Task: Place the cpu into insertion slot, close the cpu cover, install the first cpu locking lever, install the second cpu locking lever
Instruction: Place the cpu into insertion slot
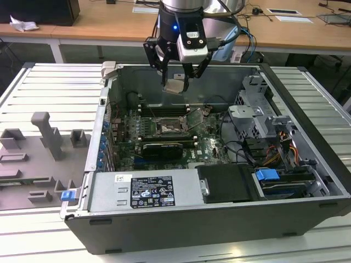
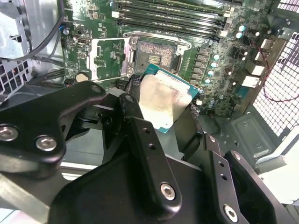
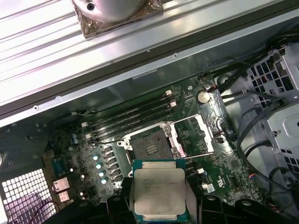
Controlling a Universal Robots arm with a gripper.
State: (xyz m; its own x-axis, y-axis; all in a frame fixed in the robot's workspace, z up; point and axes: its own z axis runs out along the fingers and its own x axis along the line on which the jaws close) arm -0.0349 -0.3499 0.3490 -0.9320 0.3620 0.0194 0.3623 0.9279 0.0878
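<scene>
My black gripper (image 1: 175,82) hangs above the open computer case, shut on the cpu (image 1: 174,86). Its pale metal face shows in both wrist views (image 2: 164,100) (image 3: 158,190), held by its edges between the black fingers (image 2: 140,135). The chip is tilted and well above the board. Below it the insertion slot (image 3: 149,145) (image 2: 154,56) (image 1: 169,129) lies bare, a dark square with a metal rim. The cpu cover (image 3: 195,134) (image 2: 107,58) is swung open and lies flat beside the slot.
Long black memory slots (image 3: 131,116) run beside the socket. A drive cage and cable bundle (image 1: 258,120) fill the case on the exterior view's right. The power supply (image 1: 145,192) sits at the near wall. A grey fixture (image 1: 46,137) stands on the slatted table outside.
</scene>
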